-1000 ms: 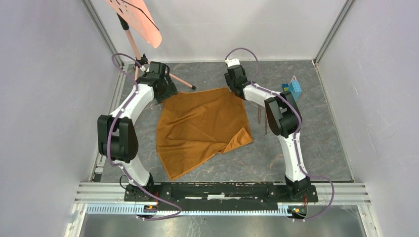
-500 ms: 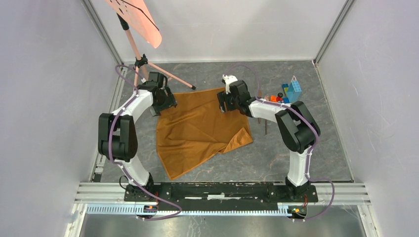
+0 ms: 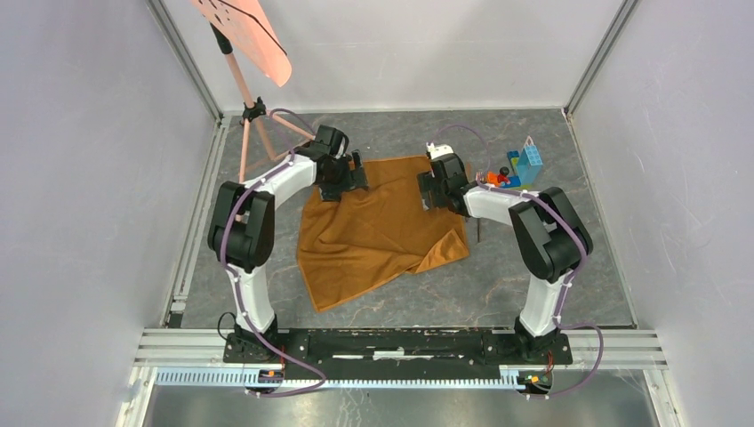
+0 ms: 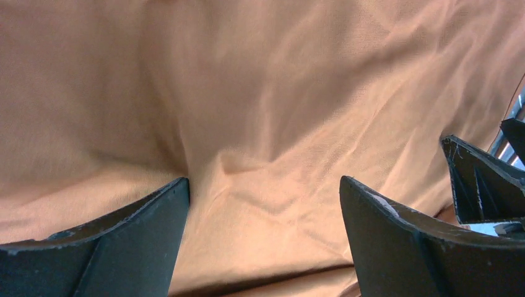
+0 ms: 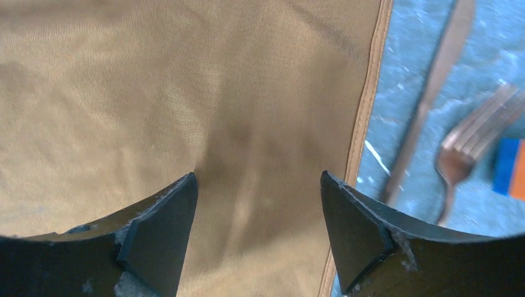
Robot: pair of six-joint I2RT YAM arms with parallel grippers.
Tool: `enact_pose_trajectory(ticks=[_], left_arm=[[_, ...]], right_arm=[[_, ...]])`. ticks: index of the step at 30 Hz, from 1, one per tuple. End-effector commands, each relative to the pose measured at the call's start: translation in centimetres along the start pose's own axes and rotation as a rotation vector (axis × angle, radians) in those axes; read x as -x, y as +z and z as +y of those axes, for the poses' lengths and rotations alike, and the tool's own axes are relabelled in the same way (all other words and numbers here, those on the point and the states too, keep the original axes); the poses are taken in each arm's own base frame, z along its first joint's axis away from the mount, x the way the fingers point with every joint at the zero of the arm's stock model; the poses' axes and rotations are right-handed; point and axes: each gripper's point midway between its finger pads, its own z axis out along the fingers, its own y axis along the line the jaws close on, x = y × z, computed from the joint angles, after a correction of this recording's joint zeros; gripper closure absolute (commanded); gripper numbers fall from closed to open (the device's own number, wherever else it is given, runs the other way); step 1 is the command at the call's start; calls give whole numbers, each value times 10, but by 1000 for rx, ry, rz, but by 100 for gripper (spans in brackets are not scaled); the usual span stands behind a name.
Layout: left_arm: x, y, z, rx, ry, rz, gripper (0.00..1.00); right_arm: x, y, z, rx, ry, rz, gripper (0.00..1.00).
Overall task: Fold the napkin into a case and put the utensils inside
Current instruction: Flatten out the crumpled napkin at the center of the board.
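Observation:
The orange-brown napkin (image 3: 378, 236) lies rumpled on the grey table, its near right corner folded over. My left gripper (image 3: 357, 176) is open, low over the napkin's far left part; cloth fills the space between its jaws in the left wrist view (image 4: 263, 182). My right gripper (image 3: 432, 192) is open over the napkin's far right part, just inside its hemmed edge (image 5: 258, 176). The reddish-brown knife (image 5: 427, 105) and fork (image 5: 470, 136) lie on the bare table just right of that edge. In the top view, the end of the fork's handle shows below the right arm.
A pile of colourful toy bricks (image 3: 520, 166) sits at the back right, close to the utensils; one blue-and-orange brick (image 5: 509, 167) shows beside the fork. A salmon sheet on a tripod stand (image 3: 249, 36) stands at the back left. Grey walls enclose the table.
Both grippers have moved to the right along the napkin's far edge. The napkin has shifted right with them, and its far edge now lies straighter. The right arm has drawn in toward the utensils.

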Motion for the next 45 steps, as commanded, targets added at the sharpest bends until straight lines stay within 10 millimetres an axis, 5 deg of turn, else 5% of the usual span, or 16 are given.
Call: enact_pose_trajectory(ticks=[1,3,7,12,18,23,26,31,34,39,45], left_arm=[[25,-52,-6,-4,77,-122,3],[16,-72,-1,-6,83,-141,3],[-24,-94,19,-2,56,-127,4],[-79,-99,47,36,-126,-71,13],[-119,-112,84,162,-235,-88,12],[-160,-99,83,170,-273,71,12],[-188,-102,98,338,-328,160,10],[-222,-104,110,427,-399,217,11],[-227,-103,120,462,-433,193,21],[-239,-102,140,590,-461,216,31],[-242,-103,152,673,-462,241,66]], right_arm=[[27,-43,-14,-125,-57,-40,17],[27,-62,-12,-151,-33,-26,10],[-7,-87,-15,-168,85,84,4],[-46,-111,-21,-234,328,155,2],[-53,-107,-25,-238,266,133,2],[-75,-104,-14,-108,133,166,4],[-89,-107,-4,-24,117,172,6],[-105,-116,10,96,84,175,27],[-114,-129,4,97,54,177,45],[-146,-156,7,165,81,260,59],[-185,-171,-3,135,160,300,62]])
